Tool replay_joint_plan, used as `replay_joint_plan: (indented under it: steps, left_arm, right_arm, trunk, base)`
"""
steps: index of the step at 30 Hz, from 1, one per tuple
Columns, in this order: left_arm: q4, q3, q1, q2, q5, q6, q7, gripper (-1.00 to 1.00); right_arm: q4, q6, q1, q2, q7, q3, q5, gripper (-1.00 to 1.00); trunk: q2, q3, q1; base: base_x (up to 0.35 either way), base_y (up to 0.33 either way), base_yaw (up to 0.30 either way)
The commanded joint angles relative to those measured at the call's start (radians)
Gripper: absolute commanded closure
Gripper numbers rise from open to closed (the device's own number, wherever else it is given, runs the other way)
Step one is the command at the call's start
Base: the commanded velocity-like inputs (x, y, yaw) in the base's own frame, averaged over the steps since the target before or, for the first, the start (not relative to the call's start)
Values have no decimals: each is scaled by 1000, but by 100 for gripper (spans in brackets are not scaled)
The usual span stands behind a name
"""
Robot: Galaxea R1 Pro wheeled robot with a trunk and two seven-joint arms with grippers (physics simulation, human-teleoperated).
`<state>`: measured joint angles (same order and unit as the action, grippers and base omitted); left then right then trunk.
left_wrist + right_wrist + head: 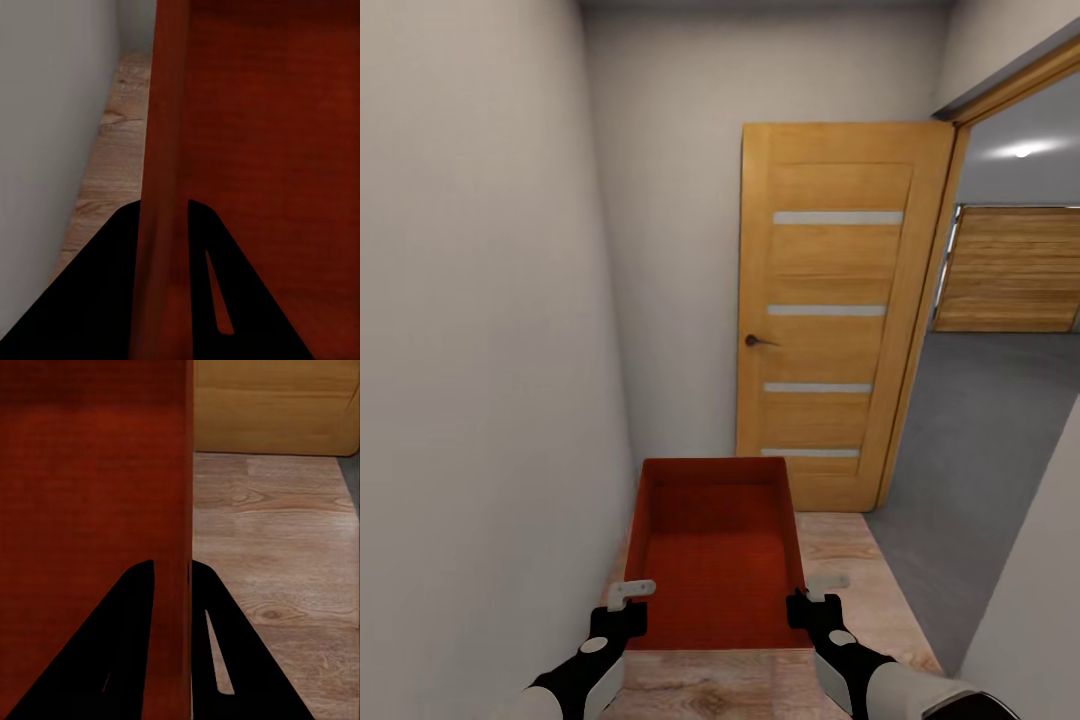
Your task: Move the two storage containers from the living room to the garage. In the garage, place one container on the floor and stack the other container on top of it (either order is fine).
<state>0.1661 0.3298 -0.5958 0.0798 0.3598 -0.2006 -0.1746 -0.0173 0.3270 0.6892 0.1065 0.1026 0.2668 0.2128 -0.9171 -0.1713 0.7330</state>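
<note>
One orange-red storage container [715, 560], open-topped and empty, is held low in front of me between both arms, above light wood planks. My left gripper [622, 610] is shut on its left wall [161, 150], one finger on each side. My right gripper [810, 600] is shut on the right wall [184, 472] in the same way. Through the doorway at the right I see part of the garage, with its dull grey concrete floor [980, 450].
I am in a narrow hallway. A pale wall [480, 350] runs close along the left. An open wooden door [830, 320] stands ahead against the end wall. The door frame [930, 300] and a near wall corner [1040, 600] bound the opening on the right.
</note>
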Motion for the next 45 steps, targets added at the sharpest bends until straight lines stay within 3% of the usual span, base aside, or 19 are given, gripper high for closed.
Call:
replay_joint_plan:
  steps: [1, 12, 22, 29, 45]
  left_arm:
    - [3, -25, -1, -14, -4, -3, -11, 100]
    - [3, -25, -1, -14, -3, -3, -11, 100]
    - [3, -25, -1, -14, 0, -5, -11, 100]
    - [3, -25, -1, -14, 54, -5, -11, 100]
    - [2, -24, -1, -14, 59, -6, -11, 100]
  right_arm:
    - [-1, 0, 1, 1, -3, -69, -14, 100]
    - [-1, 0, 1, 1, -3, -69, -14, 100]
    - [-1, 0, 1, 1, -3, -69, -13, 100]
    - [-1, 0, 1, 1, -2, -69, -13, 100]
    - [-1, 0, 1, 1, -3, -69, -14, 100]
  trunk:
    - [-1, -1, 1]
    - [-1, -1, 1]
    - [-1, -1, 1]
    - [-1, -1, 1]
    - [-1, -1, 1]
  base:
    - [322, 0, 0]
    - [313, 0, -76]
    - [39, 0, -270]
    - [10, 0, -280]
    - [287, 0, -259]
